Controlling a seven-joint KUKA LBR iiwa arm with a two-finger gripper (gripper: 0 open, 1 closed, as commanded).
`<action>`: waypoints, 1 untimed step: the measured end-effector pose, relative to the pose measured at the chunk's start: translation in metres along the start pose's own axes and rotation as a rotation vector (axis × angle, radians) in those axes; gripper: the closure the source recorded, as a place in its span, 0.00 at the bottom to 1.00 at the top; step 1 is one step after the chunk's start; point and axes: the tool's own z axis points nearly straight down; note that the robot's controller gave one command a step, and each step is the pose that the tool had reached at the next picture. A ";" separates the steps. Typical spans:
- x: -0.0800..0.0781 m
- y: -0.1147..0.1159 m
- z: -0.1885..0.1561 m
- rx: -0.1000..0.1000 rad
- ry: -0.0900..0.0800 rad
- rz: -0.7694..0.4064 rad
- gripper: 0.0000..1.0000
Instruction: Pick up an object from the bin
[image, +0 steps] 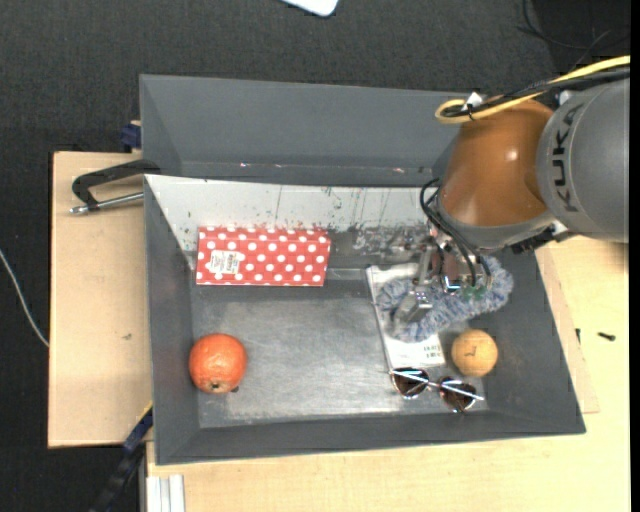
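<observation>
Blue-grey cloth (418, 318) partly hidden under gripper (447, 280) | bin (168, 330) right side | grip state unreadable

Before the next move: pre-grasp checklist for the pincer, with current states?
1. Pincer over a thing: ok, above the blue-grey fuzzy item on its white card, at the right of the bin.
2. Anything held: cannot tell, the arm hides it.
3. Small yellow-orange fruit apart from the card: not ok, right beside its lower end.
4. Sunglasses apart from the card: cannot tell, they lie at its lower edge.
5. Red dotted box and red-orange fruit out of the way: ok, both far left.
</observation>
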 end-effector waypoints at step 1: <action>0.000 0.000 0.000 0.000 0.000 0.000 0.00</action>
